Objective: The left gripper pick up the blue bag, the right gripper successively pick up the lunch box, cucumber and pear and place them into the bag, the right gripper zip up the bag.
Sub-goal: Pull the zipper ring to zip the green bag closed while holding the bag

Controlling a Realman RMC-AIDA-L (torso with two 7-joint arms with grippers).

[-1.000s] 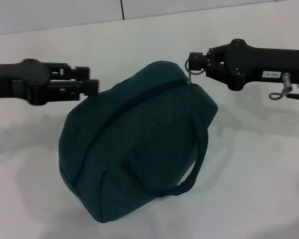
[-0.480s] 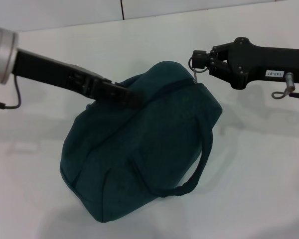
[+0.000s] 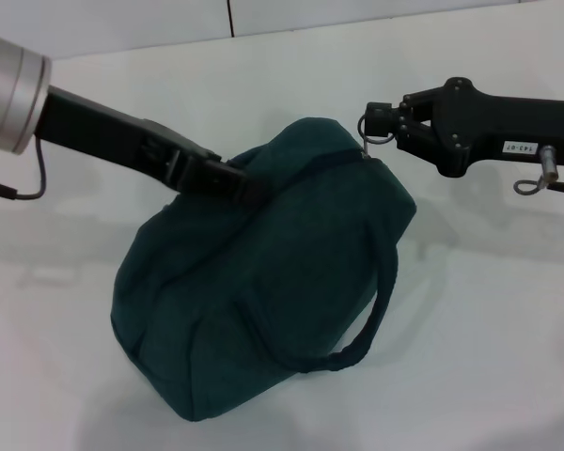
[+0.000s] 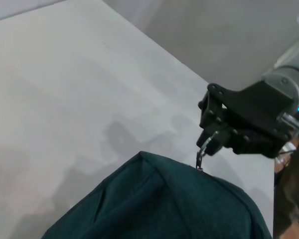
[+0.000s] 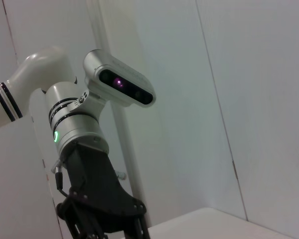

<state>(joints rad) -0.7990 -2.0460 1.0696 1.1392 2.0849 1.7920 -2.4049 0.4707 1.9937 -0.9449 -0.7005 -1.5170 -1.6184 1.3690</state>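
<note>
We cannot see inside the closed blue bag [image 3: 263, 282]. The left gripper [image 3: 249, 188] sinks its fingers into the fabric, so their spread is hidden. Our head view's lower edge lies below the bag's base.

Blue bag [image 3: 263, 282]: matt woven cloth, slightly rough, cloth loop handle [image 3: 371, 315]. Zipper pull [image 3: 369, 132]: thin shiny metal ring. Both grippers, left [image 3: 240, 183] and right [image 3: 381, 120]: matt black plastic. Left wrist cylinder [image 3: 9, 89]: brushed silver metal. Table [image 3: 489, 329]: smooth matt white.
</note>
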